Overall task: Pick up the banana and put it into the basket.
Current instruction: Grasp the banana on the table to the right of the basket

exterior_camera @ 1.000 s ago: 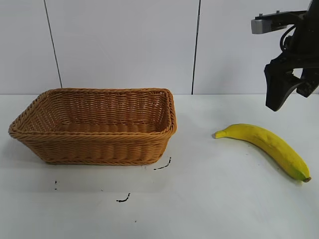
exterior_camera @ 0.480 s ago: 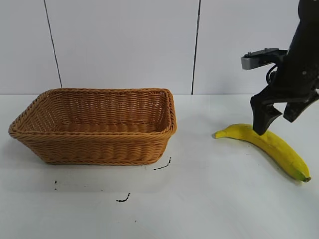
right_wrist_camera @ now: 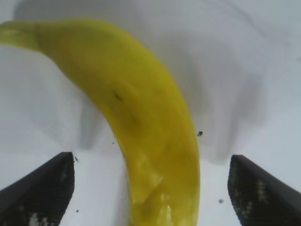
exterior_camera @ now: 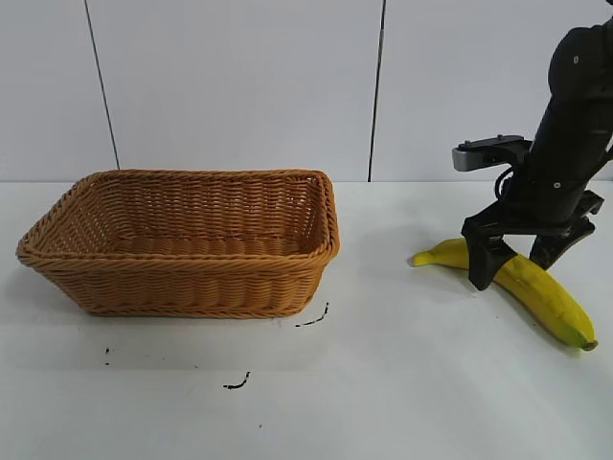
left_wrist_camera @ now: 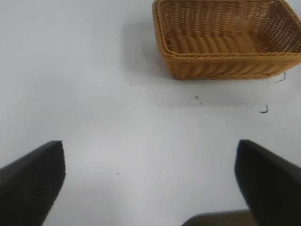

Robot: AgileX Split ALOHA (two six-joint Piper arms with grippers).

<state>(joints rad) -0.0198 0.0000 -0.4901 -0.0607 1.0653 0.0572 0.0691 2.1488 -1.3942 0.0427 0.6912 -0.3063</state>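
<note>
My right gripper (exterior_camera: 517,261) stands down over the banana (exterior_camera: 536,292), jaws spread wide, one finger on either side of the fruit and nothing clamped. The banana lies flat on the white table (exterior_camera: 402,383), well apart from the basket (exterior_camera: 182,244) to the left. My left gripper (left_wrist_camera: 150,183) hangs open above bare table near the basket, holding nothing.
</note>
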